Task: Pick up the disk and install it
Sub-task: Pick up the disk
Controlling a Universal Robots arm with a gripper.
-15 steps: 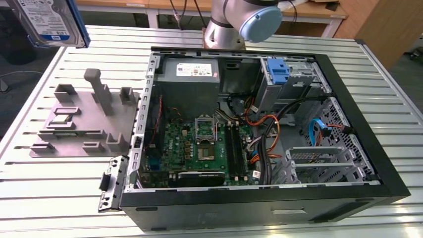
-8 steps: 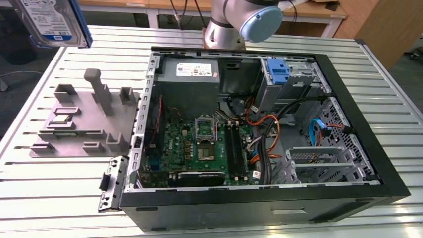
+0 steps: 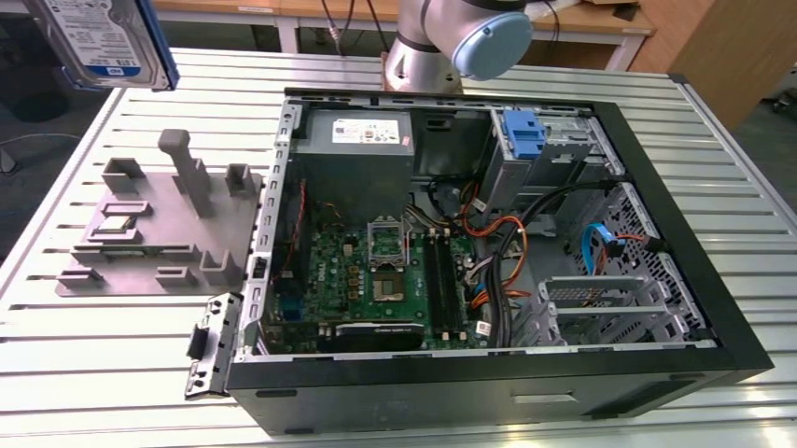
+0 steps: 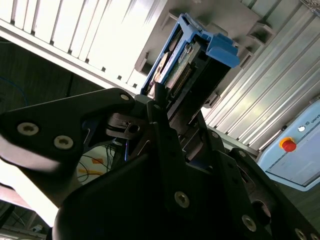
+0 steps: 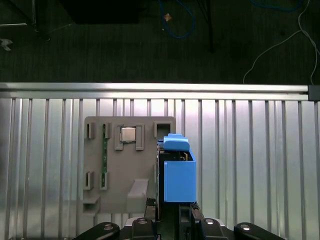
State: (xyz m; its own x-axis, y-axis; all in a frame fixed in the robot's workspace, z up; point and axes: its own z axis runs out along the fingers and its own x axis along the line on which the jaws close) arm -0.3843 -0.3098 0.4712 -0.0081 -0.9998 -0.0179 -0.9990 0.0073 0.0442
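A ribbed aluminium table (image 3: pixel 118 378) carries everything, its long slats running below the gripper (image 5: pixel 172 222) out to a straight edge rail (dark floor past that). Directly beneath the gripper, flat on the slats, lies a grey fixture plate (image 5: pixel 125 172) with raised posts and open pockets moulded into its top. Farther from the gripper, past the plate toward the exterior view's right, an open black computer case (image 3: pixel 498 397) lies on its side on the same table, just beside the plate's edge, its interior facing up.
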